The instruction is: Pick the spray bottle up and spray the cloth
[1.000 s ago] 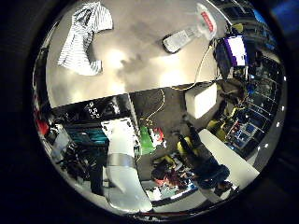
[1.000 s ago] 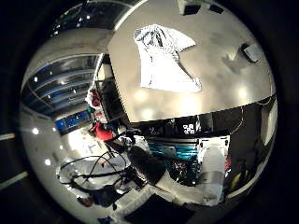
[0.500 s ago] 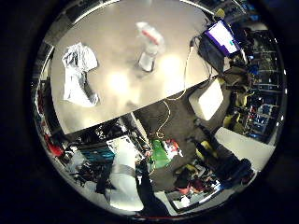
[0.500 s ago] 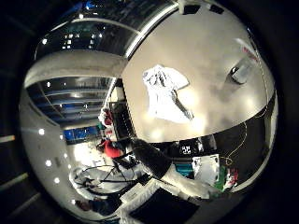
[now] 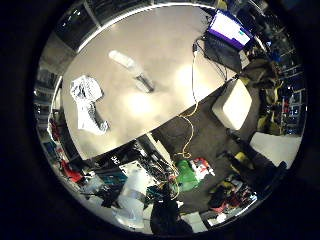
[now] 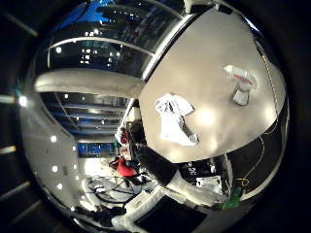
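Observation:
The spray bottle, clear with a white and darker head, stands upright on the pale grey table. The striped white and grey cloth lies crumpled near one table edge, away from the bottle. The right thumb side palm view shows the cloth and the bottle on the same table. My hand is high above the table, well away from both things.
An open laptop stands at a table corner. A white box-like unit stands on the dark floor beside the table. My white arm reaches in past the table edge, with green and red clutter near it.
The camera has turned and pulled farther from the table, so bottle and cloth look smaller. Both are where they were on the table.

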You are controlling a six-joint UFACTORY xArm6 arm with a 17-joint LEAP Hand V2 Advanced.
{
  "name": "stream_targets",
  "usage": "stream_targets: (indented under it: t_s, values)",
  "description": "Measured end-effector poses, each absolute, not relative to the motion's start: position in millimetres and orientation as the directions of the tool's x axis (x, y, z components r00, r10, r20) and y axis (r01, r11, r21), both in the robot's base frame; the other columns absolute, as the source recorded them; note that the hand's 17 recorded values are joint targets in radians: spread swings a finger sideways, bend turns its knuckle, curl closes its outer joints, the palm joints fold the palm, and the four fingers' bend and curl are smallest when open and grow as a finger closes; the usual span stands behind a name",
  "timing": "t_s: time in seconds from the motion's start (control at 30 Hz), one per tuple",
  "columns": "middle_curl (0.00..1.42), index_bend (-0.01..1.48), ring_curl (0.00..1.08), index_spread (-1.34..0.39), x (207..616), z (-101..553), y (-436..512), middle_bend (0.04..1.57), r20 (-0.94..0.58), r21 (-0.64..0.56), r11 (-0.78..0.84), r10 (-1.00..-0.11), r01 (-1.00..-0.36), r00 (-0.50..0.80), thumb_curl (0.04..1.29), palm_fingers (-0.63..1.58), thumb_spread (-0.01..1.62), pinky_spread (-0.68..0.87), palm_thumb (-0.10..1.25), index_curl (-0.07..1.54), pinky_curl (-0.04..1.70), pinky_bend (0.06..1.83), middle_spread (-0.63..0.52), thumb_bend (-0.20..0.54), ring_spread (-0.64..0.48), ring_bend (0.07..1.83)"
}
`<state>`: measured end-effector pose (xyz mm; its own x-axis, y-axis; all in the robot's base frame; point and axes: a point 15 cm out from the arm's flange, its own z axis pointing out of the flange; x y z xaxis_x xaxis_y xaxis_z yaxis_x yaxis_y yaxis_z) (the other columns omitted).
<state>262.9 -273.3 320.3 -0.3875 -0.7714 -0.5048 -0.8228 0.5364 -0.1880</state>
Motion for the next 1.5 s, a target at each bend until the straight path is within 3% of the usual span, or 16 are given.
stream_targets:
  t_s: [0.37,0.63,1.13,1.5]
  values:
    - [0.34,0.15,0.22,-0.24,240,249,-315,0.20,-0.665,-0.182,0.601,-0.658,-0.778,-0.353,0.26,0.13,0.98,0.46,0.25,0.27,0.25,0.50,0.10,-0.029,0.20,0.34]
    - [0.31,0.17,0.23,-0.25,225,212,-327,0.18,-0.703,-0.214,0.578,-0.651,-0.787,-0.287,0.27,0.03,0.94,0.42,0.19,0.29,0.27,0.48,0.12,-0.032,0.20,0.31]
    - [0.32,0.15,0.26,-0.23,232,168,-351,0.20,-0.780,-0.324,0.620,-0.603,-0.715,-0.169,0.28,0.04,0.94,0.41,0.20,0.27,0.29,0.45,0.11,-0.028,0.19,0.32]
    - [0.33,0.15,0.26,-0.21,235,137,-356,0.20,-0.814,-0.305,0.637,-0.560,-0.708,-0.153,0.28,0.07,0.95,0.41,0.22,0.27,0.30,0.44,0.11,-0.029,0.17,0.33]
